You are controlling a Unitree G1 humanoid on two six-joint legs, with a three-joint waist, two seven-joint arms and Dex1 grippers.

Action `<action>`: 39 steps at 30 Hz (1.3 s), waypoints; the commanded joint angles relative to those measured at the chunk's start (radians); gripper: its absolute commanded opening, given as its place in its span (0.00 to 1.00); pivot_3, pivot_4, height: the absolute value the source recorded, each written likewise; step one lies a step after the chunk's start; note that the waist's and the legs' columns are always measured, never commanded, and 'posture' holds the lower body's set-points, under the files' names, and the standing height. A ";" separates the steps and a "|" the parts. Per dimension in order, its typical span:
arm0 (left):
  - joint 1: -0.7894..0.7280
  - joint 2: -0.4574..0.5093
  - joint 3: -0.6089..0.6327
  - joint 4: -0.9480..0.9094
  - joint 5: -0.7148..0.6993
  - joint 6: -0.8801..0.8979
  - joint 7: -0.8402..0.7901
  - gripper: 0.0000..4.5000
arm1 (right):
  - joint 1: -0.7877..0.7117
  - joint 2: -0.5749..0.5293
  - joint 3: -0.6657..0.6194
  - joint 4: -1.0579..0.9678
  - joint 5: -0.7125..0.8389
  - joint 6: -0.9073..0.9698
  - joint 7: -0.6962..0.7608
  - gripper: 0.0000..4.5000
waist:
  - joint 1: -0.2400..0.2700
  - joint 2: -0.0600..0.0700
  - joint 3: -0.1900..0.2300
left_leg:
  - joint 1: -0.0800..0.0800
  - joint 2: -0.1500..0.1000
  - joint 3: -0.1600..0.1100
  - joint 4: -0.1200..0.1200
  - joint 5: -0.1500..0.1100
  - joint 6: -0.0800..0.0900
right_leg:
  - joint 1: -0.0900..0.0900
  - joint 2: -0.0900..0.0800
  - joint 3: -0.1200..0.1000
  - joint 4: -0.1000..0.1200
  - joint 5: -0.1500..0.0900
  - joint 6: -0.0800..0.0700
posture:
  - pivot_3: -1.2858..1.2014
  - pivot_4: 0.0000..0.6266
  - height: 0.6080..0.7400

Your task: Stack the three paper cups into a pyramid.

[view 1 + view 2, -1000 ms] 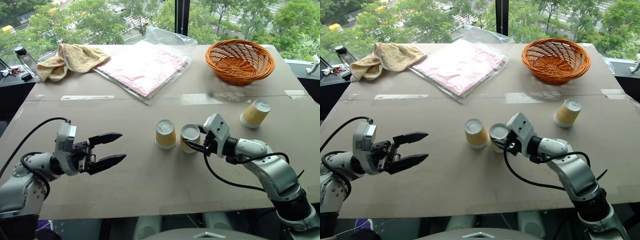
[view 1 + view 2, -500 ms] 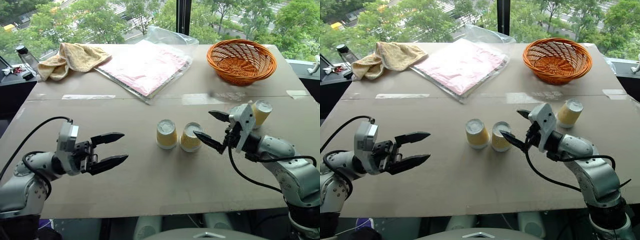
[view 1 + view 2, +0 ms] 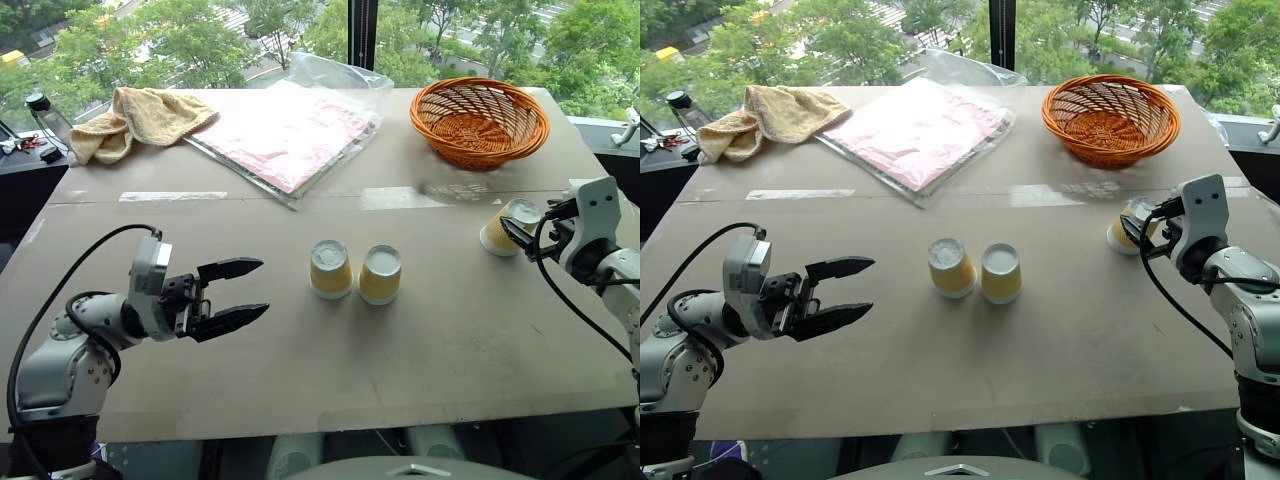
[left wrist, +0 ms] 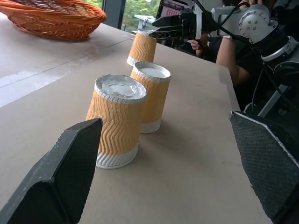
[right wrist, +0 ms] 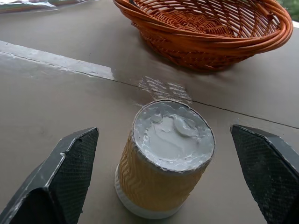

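Cups first: two of the three paper cups stand upside down side by side in the middle of the counter (image 3: 300, 370), the left cup (image 3: 331, 268) and the middle cup (image 3: 380, 274) just beside each other, whitish bases up. The third cup (image 3: 509, 227) stands apart toward the right edge, also inverted and leaning slightly, in front of the orange wicker basket (image 3: 479, 121). No cup sits on another, so no pyramid is built. Right hand (image 3: 538, 226) is at that lone cup, its two black fingers spread wide with the cup between them in the wrist view and neither finger touching it. Left hand (image 3: 232, 293) hovers over the counter's left part, pointing toward the pair of cups, fingers also apart and holding nothing, well short of the left cup. Farther back lie a pink packet in clear plastic wrap (image 3: 290, 130) and a crumpled tan towel (image 3: 140, 118) at the far left corner. Through the left wrist view a person (image 4: 224, 51) in dark clothing sits beyond the counter's right side.
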 commanded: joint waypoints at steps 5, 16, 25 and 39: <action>0.020 0.004 0.017 -0.024 -0.014 -0.008 -0.008 1.00 | -0.058 0.044 -0.034 0.141 0.002 -0.090 0.019 0.99 | 0.001 0.000 0.000 | 0.000 0.000 0.000 0.000 0.000 0.000 | 0.000 0.000 0.000 0.000 0.000 0.000 | 0.52 0.24 1.00; 0.025 -0.011 0.033 -0.032 -0.042 0.011 0.036 1.00 | -0.032 0.033 -0.050 0.087 0.049 -0.217 0.143 0.55 | 0.001 0.001 0.001 | 0.000 0.000 0.000 0.000 0.000 0.000 | 0.000 0.000 0.000 0.000 0.000 0.000 | 0.52 0.24 1.00; -0.006 -0.099 0.101 0.058 -0.046 -0.131 0.003 1.00 | -0.131 0.019 0.102 -0.340 0.322 0.053 0.161 0.55 | -0.004 0.001 0.001 | 0.000 0.001 0.000 0.000 0.000 0.000 | 0.000 0.001 0.000 0.000 0.000 0.000 | 0.52 0.24 1.00; -0.014 -0.014 0.165 0.177 -0.102 -0.048 -0.120 1.00 | -0.333 0.078 0.403 -0.370 0.279 0.180 0.099 0.55 | 0.005 0.001 0.001 | -0.001 0.000 -0.003 0.001 0.000 0.000 | 0.000 0.000 -0.003 0.000 0.000 0.000 | 0.52 0.24 1.00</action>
